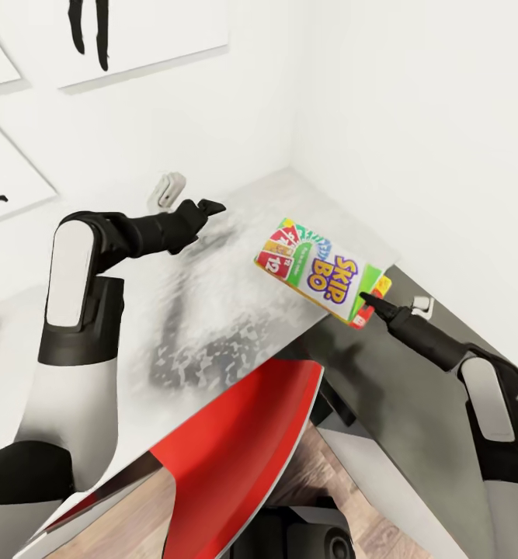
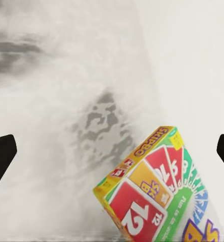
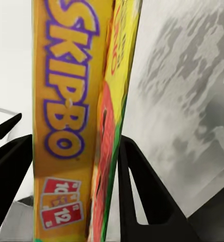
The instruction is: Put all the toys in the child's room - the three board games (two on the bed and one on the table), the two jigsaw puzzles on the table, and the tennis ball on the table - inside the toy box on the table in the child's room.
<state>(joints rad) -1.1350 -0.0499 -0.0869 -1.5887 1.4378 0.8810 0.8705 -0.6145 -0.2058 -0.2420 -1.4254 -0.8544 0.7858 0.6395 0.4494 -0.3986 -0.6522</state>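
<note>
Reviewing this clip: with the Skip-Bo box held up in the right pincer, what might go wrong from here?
1. The right pincer grips the colourful Skip-Bo card-game box only at one end, so most of it sticks out unsupported; it may pivot or slip.
2. The box hangs above the pale grey-white tabletop near the white corner wall; a swing might knock it there.
3. The open left pincer sits nearby and may bump the box.
</note>
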